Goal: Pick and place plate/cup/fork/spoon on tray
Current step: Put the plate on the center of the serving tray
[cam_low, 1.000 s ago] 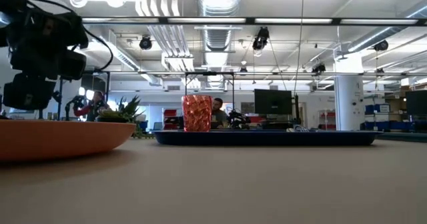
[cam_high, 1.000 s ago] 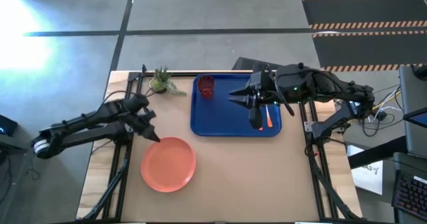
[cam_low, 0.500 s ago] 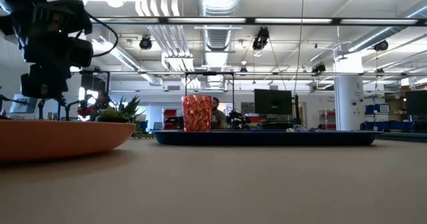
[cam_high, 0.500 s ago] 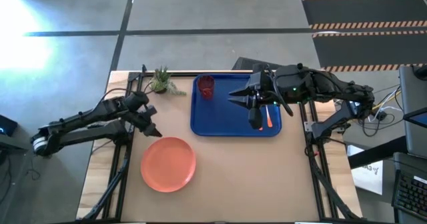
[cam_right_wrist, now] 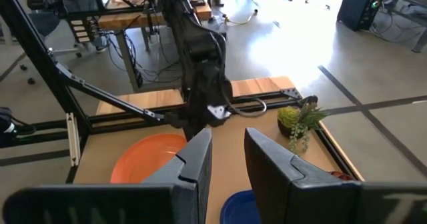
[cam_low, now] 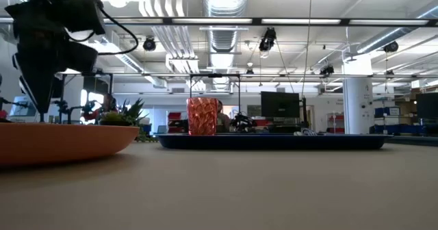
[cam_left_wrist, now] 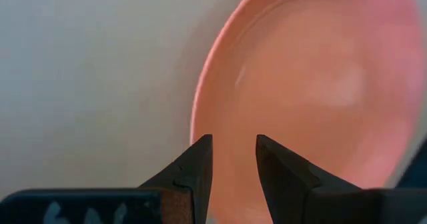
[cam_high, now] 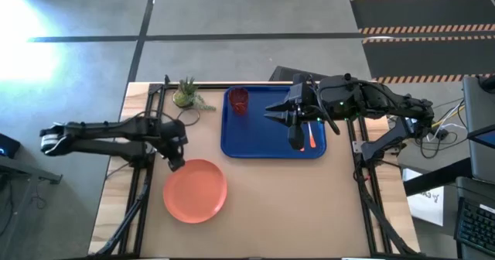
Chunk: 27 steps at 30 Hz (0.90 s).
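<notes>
My left gripper [cam_high: 175,164], fingers [cam_left_wrist: 193,167] slightly apart, hangs over the plate [cam_high: 195,190] rim nearest the surface's left edge.

Smooth plastic plate [cam_high: 195,190], translucent cup [cam_high: 239,100]

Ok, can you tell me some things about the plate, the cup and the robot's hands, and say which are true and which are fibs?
1. The plate is on the tray. False: it lies on the table, apart from the tray.
2. The cup stands upright in a corner of the tray. True.
3. The left gripper is at the plate's rim, fingers open. True: the left wrist view shows a gap between them, with nothing held.
4. The right gripper hangs over the plate. False: it hangs over the tray, open.
5. A small potted plant stands beside the tray. True.
6. The cup is green. False: it is dark red.
</notes>
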{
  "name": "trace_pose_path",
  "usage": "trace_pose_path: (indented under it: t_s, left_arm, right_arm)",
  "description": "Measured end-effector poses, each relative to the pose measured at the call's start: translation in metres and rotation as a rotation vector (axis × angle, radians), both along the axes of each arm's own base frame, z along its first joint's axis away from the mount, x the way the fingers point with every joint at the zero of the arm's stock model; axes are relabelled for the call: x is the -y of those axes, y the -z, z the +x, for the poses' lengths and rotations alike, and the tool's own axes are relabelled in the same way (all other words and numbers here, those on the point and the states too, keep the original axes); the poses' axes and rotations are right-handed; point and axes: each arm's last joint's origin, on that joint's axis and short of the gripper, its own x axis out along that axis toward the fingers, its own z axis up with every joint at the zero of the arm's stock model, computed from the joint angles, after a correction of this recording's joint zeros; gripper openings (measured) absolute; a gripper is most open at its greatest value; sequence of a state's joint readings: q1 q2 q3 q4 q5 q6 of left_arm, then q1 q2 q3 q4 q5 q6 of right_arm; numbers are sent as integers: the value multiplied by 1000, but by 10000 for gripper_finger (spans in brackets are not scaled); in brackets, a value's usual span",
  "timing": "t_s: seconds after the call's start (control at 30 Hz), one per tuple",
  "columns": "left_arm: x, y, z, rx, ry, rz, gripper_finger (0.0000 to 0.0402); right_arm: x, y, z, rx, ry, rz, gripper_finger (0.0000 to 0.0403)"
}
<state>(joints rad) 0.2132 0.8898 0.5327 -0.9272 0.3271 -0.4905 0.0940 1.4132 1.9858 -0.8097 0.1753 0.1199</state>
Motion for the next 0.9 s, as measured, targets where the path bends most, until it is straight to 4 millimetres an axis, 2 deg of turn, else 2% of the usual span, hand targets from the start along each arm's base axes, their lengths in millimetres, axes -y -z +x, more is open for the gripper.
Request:
trace_pose_path:
  t_s: [0.43,0.9]
  left_arm:
    - [-2,24,14,-190,13,-9,97]
    - [-4,45,33,-187,19,-46,97]
  right_arm:
    - [0,2,2,-7,1,2,79]
    - [0,2,2,-8,0,2,79]
